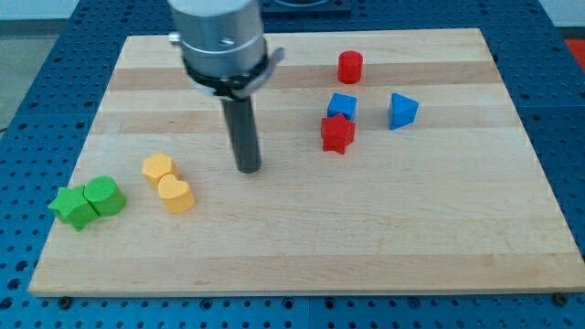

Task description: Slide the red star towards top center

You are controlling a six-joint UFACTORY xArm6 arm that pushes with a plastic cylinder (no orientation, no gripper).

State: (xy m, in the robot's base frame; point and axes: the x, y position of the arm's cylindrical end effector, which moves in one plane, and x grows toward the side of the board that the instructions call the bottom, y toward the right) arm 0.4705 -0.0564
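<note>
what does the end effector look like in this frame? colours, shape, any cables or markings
No pincer: my arm ends in a straight, dark grey cylindrical rod with a blunt tip. Above it sits a wider round housing, light metallic grey on top with a black collar below, and a small tab juts out on the view's right. No cables or markings show. The rest of the arm is out of frame.

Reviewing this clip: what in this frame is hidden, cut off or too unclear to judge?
- Arm above the grey collar: cut off by the view's top edge.
- Blue block: its lower part is covered by the red star; whether they touch is unclear.
- My tip: contact with the board cannot be judged.
- Green blocks: exact shapes unclear.
</note>
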